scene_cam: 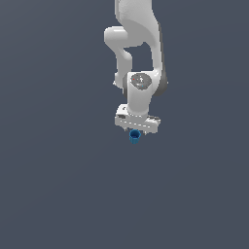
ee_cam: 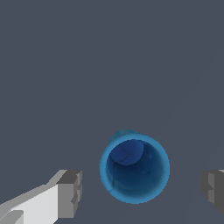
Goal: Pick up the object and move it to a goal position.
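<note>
Hanging over a plain slate-grey surface (scene_cam: pixel 58 185) — flat, unmarked, filling both views — the white gripper (scene_cam: pixel 136 130) is spreading its grey fingers (ee_cam: pixel 70 193) wide, touching nothing. The blue cup (ee_cam: pixel 134 168) is sitting upright between them, hollow top facing the wrist camera — just under the gripper body.

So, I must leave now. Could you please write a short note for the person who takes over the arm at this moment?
Gripper: jaws open, one finger on each side of the blue cup, with a gap on both sides, nothing held.
Cup: upright, hollow top facing the wrist camera, directly under the gripper in the exterior view.
Done: gripper lined up over the cup.
Left: probably lower if needed, close the jaws, lift, carry to the goal. No goal marker is visible in either view.
</note>
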`<state>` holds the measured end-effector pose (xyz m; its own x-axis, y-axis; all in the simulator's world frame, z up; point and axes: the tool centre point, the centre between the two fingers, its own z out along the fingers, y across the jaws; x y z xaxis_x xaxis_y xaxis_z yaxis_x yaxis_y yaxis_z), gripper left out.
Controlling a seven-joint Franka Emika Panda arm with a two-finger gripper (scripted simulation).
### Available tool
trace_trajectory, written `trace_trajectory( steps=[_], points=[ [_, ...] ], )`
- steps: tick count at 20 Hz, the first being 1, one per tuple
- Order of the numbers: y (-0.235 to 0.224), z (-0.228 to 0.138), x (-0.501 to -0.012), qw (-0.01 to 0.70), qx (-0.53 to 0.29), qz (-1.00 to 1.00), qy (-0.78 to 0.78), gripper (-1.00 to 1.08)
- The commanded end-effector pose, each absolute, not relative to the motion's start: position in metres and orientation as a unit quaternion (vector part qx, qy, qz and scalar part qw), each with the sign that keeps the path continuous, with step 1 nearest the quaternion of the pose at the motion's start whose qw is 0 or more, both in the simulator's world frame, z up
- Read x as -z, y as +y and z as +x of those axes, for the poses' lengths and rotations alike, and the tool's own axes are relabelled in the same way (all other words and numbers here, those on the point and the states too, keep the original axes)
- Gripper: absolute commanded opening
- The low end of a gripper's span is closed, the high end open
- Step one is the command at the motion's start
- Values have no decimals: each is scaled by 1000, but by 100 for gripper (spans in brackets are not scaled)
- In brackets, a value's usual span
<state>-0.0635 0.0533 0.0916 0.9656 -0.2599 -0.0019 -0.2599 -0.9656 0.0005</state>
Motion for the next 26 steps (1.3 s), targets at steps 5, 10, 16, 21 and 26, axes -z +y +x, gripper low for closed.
trace_trajectory(
  steps=[5,10,16,21,26],
  points=[
    [54,-65,-89,0,1,991,-134,100],
    [54,-65,-74,0,0,991,-134,100],
    [54,-66,-47,0,0,991,-135,100],
    [54,-66,-40,0,0,991,-136,100],
    [54,-66,-40,0,0,991,-136,-100]
  ],
)
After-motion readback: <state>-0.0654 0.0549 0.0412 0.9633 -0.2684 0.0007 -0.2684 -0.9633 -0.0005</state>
